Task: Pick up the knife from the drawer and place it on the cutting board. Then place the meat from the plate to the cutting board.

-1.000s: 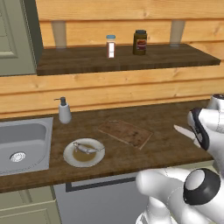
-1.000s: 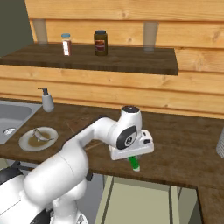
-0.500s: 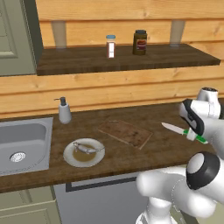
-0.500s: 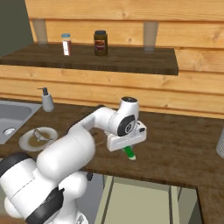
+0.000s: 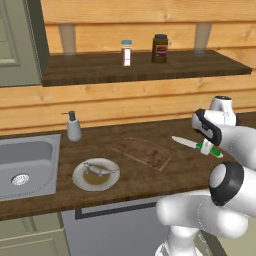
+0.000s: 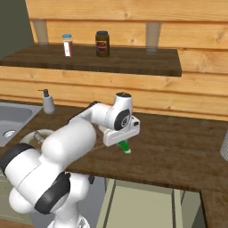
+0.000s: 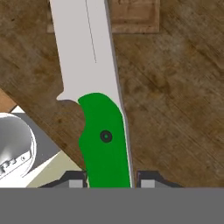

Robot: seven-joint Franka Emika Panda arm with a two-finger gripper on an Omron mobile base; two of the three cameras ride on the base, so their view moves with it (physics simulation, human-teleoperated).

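Observation:
My gripper [image 5: 207, 146] is shut on the green handle of the knife [image 5: 186, 143] and holds it above the counter, pale blade pointing left toward the cutting board [image 5: 144, 152]. In the hand view the knife [image 7: 104, 135] sits between the fingertips [image 7: 147, 180], with the board's edge [image 7: 133, 17] beside the blade. From the right, the gripper [image 6: 121, 140] shows the green handle end [image 6: 124, 147]. The meat [image 5: 98, 170] lies on the plate [image 5: 80, 181], left of the board. The drawer [image 6: 142, 205] stands open below the counter.
A steel sink [image 5: 25, 165] is at the far left with a soap dispenser [image 5: 73, 127] to the right of it. On the wall shelf stand a dark jar [image 5: 160, 48] and a small bottle [image 5: 126, 52]. Bare counter [image 6: 178, 147] stretches to the right.
The arm has carried the knife leftward over the counter, from the right edge toward the cutting board. Plate, meat and board have not moved.

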